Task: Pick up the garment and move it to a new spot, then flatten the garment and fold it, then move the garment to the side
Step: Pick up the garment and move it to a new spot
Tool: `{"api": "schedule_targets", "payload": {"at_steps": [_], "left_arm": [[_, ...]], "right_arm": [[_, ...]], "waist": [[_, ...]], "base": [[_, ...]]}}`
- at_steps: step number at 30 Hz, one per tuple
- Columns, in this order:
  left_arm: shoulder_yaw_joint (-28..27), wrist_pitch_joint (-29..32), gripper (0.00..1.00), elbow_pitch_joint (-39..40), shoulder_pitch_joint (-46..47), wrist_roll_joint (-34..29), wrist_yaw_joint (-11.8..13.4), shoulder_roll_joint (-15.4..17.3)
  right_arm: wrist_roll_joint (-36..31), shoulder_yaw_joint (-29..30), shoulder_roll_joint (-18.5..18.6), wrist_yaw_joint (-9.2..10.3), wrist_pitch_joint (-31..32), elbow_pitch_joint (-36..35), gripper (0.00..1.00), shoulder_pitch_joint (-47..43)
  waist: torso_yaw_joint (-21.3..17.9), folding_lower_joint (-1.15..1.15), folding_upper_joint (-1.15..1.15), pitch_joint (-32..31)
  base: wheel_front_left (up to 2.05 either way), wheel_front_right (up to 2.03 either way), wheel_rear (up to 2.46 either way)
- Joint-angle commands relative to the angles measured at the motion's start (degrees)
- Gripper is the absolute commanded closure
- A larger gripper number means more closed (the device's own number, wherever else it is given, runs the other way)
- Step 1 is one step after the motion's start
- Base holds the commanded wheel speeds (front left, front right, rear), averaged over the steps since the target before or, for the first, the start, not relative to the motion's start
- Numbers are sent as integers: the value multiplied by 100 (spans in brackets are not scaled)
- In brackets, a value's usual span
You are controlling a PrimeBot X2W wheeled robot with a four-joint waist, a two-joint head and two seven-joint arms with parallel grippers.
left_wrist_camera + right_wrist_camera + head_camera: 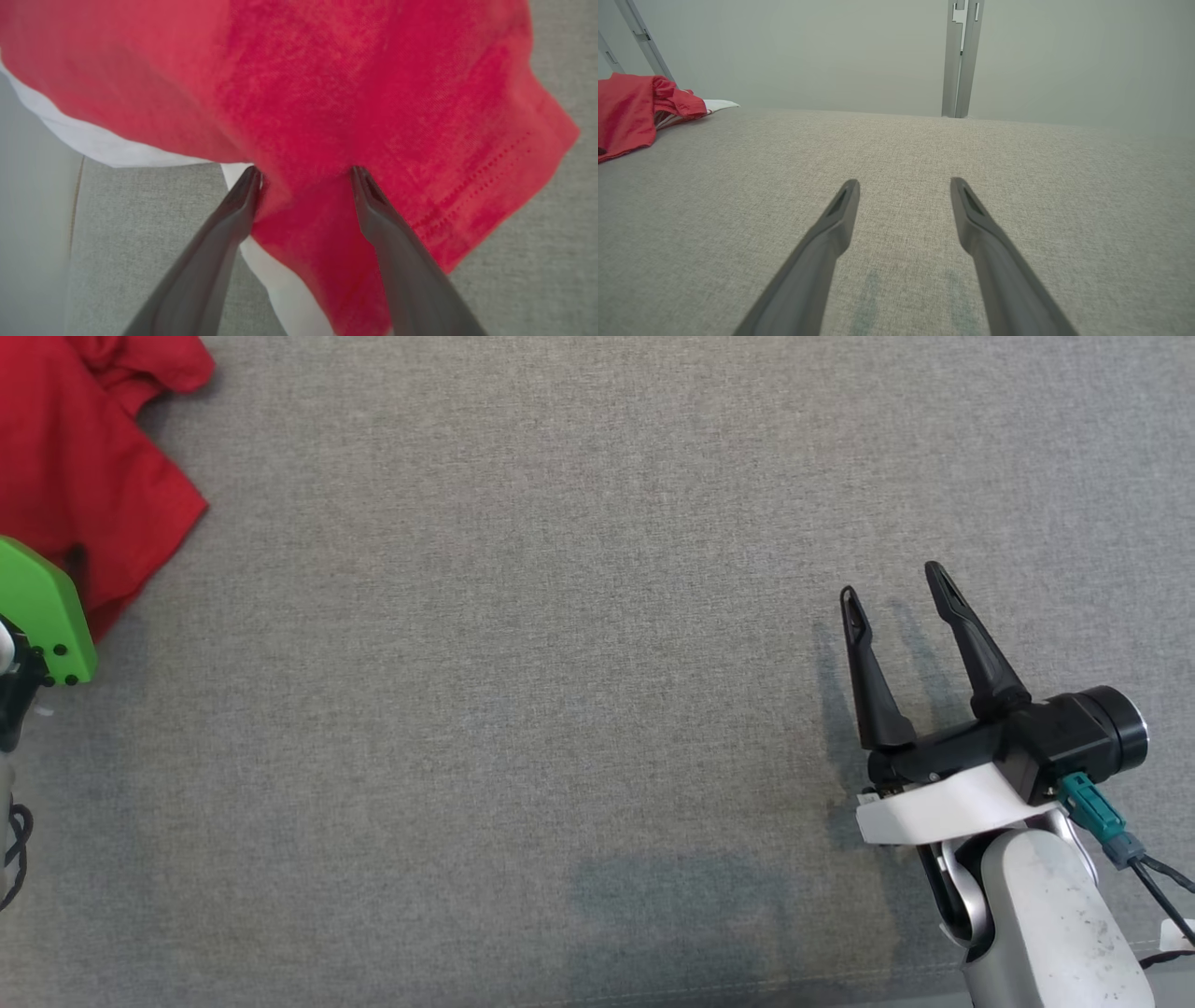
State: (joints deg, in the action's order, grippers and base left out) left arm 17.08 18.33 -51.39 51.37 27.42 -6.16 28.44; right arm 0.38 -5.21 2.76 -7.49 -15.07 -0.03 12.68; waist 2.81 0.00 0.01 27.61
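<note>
L jaws spread wide, not clamped, tips against the red garment (373, 93) w/ a fold between them. R jaws open & empty over the grey surface (523, 663). Garment bunched at surface's far-left corner, well apart from R jaws.

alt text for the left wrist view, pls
The left gripper, fingers apart, reaches into a rumpled red garment, with a fold of it between the fingers. White cloth shows beneath the garment, over a grey fabric surface.
</note>
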Motion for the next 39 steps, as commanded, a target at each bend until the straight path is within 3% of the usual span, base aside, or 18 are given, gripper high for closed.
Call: {"api": "schedule_targets", "payload": {"at_steps": [1,3,5,6,19,39], "left_arm": [[27,-4,0,-58,78,-14,34,35],[34,-76,3,-121,85,-27,81,38],[25,-174,82,-177,85,-36,120,49],[42,-213,100,-205,84,-51,117,59],[238,-431,100,-116,329,-21,-41,122],[679,-445,100,1212,714,318,-103,-245]], "right_arm": [[28,-10,23,-1,-21,-22,0,83],[48,-21,23,-1,-21,-9,0,84],[64,-27,23,-1,-21,-1,0,93],[69,-22,23,-1,-21,-3,0,104],[208,-4,23,-1,-21,63,0,70],[480,92,23,-1,-21,206,0,-251]], "waist": [[-43,0,-1,33],[-72,0,-1,41],[-104,0,-1,42],[-116,0,-1,39],[-72,0,-1,-247],[-189,0,-1,-1205]], "base": [[0,0,0],[0,0,0],[0,0,0],[0,0,0],[0,0,0],[0,0,0]]}}
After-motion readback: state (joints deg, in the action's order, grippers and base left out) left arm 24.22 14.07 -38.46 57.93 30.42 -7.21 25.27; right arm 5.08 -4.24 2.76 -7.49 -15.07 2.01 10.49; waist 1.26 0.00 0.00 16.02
